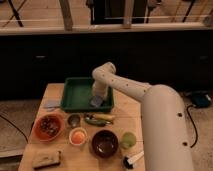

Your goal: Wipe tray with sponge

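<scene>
While arm (125, 85) is stretched over table (123, 108), gripper (98, 95) is seen low inside green tray (75, 92), at its front right corner, directly over sponge (96, 102). Grip state cannot be told, nor whether sponge is held.

On your light wooden surface (131, 107): a dark green tray (75, 92), a grey-blue sponge (96, 102) in its near corner with the gripper (98, 97) of the off-white arm (160, 115) directly over it, a bluish-grey cloth (51, 104) and a brown block (46, 159). Your bowls by colour: orange-red bowl (48, 126) with dark speckled contents, small white bowl (77, 136) filled with orange, dark brown bowl (105, 143). Also a pale green cup (128, 140).
</scene>
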### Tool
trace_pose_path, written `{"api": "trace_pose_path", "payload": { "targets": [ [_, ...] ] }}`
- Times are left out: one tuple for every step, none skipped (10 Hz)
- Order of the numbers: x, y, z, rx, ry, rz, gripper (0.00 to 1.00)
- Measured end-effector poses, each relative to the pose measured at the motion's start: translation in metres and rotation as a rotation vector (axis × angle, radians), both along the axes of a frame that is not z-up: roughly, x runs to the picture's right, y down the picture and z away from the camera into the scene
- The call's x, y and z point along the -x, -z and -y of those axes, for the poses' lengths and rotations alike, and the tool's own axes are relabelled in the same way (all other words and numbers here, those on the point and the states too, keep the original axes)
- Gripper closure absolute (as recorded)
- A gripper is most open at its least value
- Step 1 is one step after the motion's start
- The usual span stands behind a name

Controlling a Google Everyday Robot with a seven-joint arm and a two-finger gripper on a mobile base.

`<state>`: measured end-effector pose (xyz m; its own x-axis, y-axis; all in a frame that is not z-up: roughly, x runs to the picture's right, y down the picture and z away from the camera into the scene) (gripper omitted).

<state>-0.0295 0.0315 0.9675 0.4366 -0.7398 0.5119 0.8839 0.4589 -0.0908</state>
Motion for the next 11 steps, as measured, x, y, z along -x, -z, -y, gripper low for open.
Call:
{"api": "trace_pose_path", "payload": {
  "targets": [
    [-0.003,-0.009,0.011,-0.007,-0.010,-0.016,1.00],
    [-0.001,-0.014,0.020,-0.014,-0.014,-0.021,1.00],
    [0.004,-0.015,0.024,-0.018,-0.013,-0.017,1.00],
    [0.012,-0.016,0.028,-0.023,-0.008,-0.012,1.00],
    [0.026,-0.015,0.027,-0.024,0.011,0.008,1.00],
    [0.043,-0.011,0.024,-0.022,0.032,0.041,1.00],
    [0.053,-0.006,0.019,-0.019,0.047,0.073,1.00],
    [0.058,0.002,0.010,-0.008,0.064,0.106,1.00],
    [0.060,0.009,0.001,0.002,0.076,0.134,1.00],
    [0.059,0.017,-0.008,0.011,0.082,0.155,1.00],
    [0.055,0.021,-0.014,0.020,0.079,0.170,1.00]
  ]
}}
